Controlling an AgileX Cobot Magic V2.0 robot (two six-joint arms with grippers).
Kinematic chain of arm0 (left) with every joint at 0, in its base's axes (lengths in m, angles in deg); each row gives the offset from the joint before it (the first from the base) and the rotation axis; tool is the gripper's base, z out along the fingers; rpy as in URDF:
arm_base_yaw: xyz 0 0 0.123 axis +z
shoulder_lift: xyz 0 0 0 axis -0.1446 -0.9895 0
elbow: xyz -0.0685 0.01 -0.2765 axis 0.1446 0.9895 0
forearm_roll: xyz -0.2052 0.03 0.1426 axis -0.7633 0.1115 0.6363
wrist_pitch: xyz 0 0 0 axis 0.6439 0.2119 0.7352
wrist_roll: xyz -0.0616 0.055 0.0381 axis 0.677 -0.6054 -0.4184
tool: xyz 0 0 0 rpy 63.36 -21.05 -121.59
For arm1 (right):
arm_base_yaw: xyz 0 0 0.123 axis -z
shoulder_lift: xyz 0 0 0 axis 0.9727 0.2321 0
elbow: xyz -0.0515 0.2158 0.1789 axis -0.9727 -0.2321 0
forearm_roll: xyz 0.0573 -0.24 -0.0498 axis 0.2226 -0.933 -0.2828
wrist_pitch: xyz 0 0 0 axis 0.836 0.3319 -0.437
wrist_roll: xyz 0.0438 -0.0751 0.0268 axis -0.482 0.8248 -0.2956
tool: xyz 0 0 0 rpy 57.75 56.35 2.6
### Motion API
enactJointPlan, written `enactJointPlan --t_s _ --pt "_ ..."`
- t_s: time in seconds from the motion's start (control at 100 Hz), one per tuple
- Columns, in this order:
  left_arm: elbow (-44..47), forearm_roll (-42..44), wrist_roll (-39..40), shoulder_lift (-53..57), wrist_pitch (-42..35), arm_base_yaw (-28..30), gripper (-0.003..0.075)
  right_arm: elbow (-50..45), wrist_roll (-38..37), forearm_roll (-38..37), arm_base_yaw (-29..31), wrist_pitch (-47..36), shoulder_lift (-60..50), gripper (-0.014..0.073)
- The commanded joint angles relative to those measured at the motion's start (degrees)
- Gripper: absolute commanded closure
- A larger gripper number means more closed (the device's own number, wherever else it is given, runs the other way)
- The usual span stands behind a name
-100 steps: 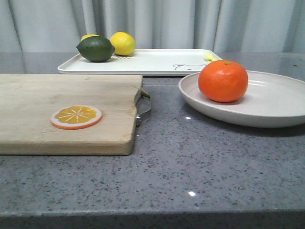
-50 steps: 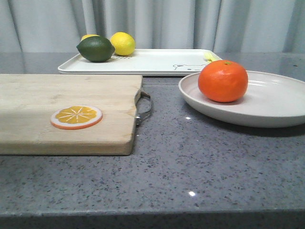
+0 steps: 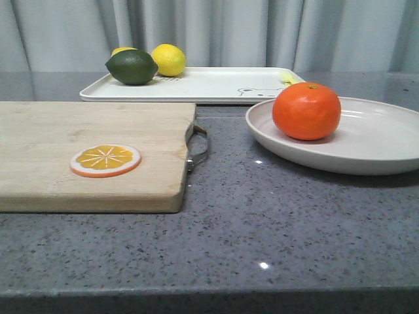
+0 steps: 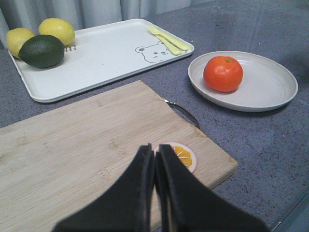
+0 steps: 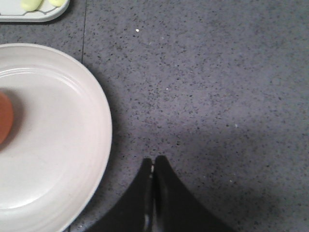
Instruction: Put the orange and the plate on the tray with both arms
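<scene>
Nothing has really moved since the earlier frames; I see the orange slice (image 3: pixel 105 161) on the cutting board (image 3: pixel 91 134) sitting in the same place as before. The orange (image 3: pixel 306 110) sits in the plate (image 3: pixel 373 140), toward the plate's 9 o'clock side, and the plate rests on the grey counter (image 3: pixel 262 222) at my right, not on the tray (image 3: pixel 209 85). The tray lies at the far side of the counter, roughly 11 o'clock from the plate, its near right corner just beside the plate's far rim in the front view. On the tray's left end I see a dark green lime (image 3: pixel 131 67) with two lemons (image 3: pixel 168 59) behind it, and pale yellow cutlery (image 4: pixel 169 40) lies by the bear drawing (image 4: pixel 148 51).

My left tool (image 4: pixel 155 159) hangs over the cutting board with its fingers pressed together and nothing between them, the slice just beyond its tips. My right tool (image 5: pixel 153 166) is likewise closed and empty, over bare counter just beside the plate's rim (image 5: pixel 104 145), not touching it
</scene>
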Motion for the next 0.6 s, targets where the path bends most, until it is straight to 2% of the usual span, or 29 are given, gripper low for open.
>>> enactJointPlan --t_s 0.0,0.12,0.24,0.42,0.59 --pt "-1.2 -0.4 0.5 0.3 -4.8 0.2 0.0739 4.5 3.8 3.9 -0.2 -0.5 2.0 0.0503" --pt "-1.3 -0.4 0.5 0.3 -4.8 0.2 0.0739 8.5 7.0 9.2 -0.2 2.2 6.2 0.0344" --pt "-1.3 -0.4 0.5 0.3 -4.8 0.2 0.0739 12.3 7.0 10.9 -0.2 5.7 10.8 0.0208" --pt "-1.3 -0.4 0.5 0.3 -4.8 0.2 0.0739 17.2 7.0 13.2 -0.2 10.4 18.1 0.0190" --pt "-1.3 -0.4 0.5 0.3 -4.8 0.2 0.0739 19.8 7.0 13.5 -0.2 11.1 23.5 0.0191"
